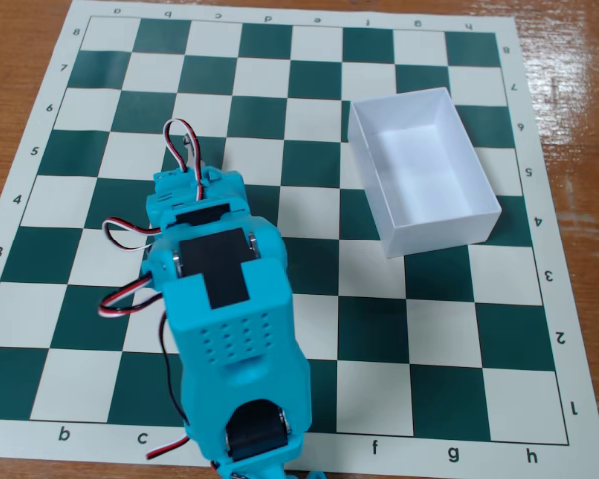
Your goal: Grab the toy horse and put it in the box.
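My turquoise arm (225,329) lies over the left half of the chessboard mat (309,60) in the fixed view, stretching from the mat's near edge by files c to e up toward ranks 4 and 5. Red, white and black servo wires (185,150) loop out above and to the left of its upper end. My claw (185,185) points down at the mat around the c–d files, beneath the arm's own body, so its fingertips are hidden and I cannot tell whether it is spread, pressed together or pinching anything. The toy horse is not visible to me anywhere on the mat; if it is there, my arm covers it.

To the right on the mat, well apart from my arm, sits the white box (379,205), a shallow open tray with thin upright walls. It rests slightly askew across the f–h files, about ranks 4 to 7, and its inside shows only white floor. Brown wooden tabletop (579,90) frames the mat's edges.
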Available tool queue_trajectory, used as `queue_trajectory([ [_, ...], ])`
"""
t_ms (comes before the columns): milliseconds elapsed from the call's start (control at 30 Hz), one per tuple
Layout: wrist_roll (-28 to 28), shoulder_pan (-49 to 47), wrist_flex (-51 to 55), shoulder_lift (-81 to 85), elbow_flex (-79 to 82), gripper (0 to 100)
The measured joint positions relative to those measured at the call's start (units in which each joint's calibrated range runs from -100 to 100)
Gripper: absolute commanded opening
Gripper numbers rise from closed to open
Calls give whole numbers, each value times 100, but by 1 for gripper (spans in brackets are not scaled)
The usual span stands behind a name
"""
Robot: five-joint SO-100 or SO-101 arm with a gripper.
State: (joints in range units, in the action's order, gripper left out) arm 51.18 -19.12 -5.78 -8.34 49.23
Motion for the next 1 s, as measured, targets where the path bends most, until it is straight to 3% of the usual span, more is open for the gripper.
queue_trajectory([
  [333,208,605,-53,1081,218,0],
  [667,364,1897,-44,2528,898,0],
  [1000,396,3114,-44,2740,916,0],
])
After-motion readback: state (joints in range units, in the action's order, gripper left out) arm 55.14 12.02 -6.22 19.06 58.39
